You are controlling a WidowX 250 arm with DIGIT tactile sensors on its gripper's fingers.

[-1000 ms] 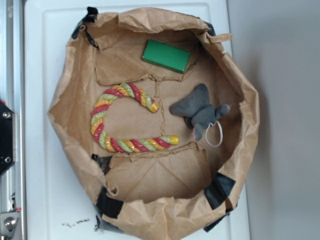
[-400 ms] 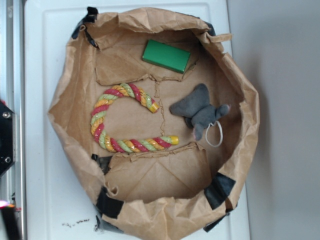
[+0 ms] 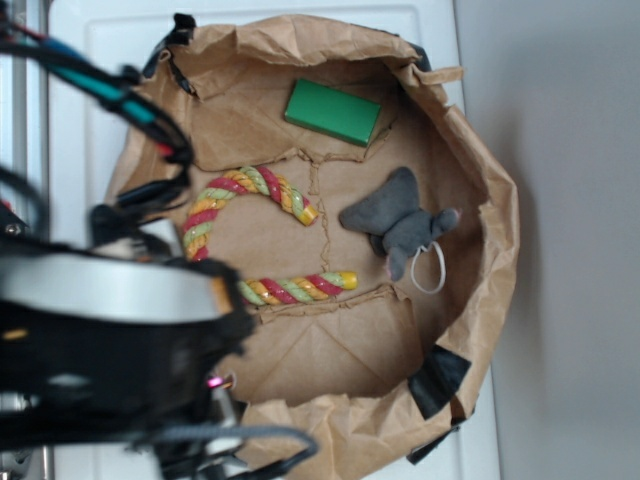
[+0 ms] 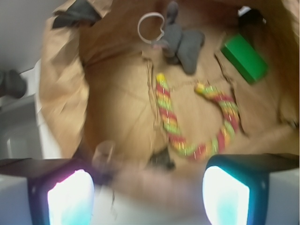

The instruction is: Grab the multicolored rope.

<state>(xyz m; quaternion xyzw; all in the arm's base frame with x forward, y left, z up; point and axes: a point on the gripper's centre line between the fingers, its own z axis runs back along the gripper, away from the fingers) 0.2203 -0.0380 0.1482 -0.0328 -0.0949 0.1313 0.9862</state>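
Clearly, the multicolored rope (image 3: 262,196) (image 4: 197,122) curls C-shaped; red, yellow, green strands.

Robot arm (image 3: 110,330) now in from left, over bag's (image 3: 480,170) left rim w/ rope's (image 3: 262,190) bend covered.

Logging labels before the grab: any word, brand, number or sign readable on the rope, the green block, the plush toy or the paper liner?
None: no readable text in either view.
green block: plain faces.
multicolored rope, grey plush toy, brown paper liner: no print.
Dark specks on the white tray near its lower edge: too small to read.
Wrist view: blurred.
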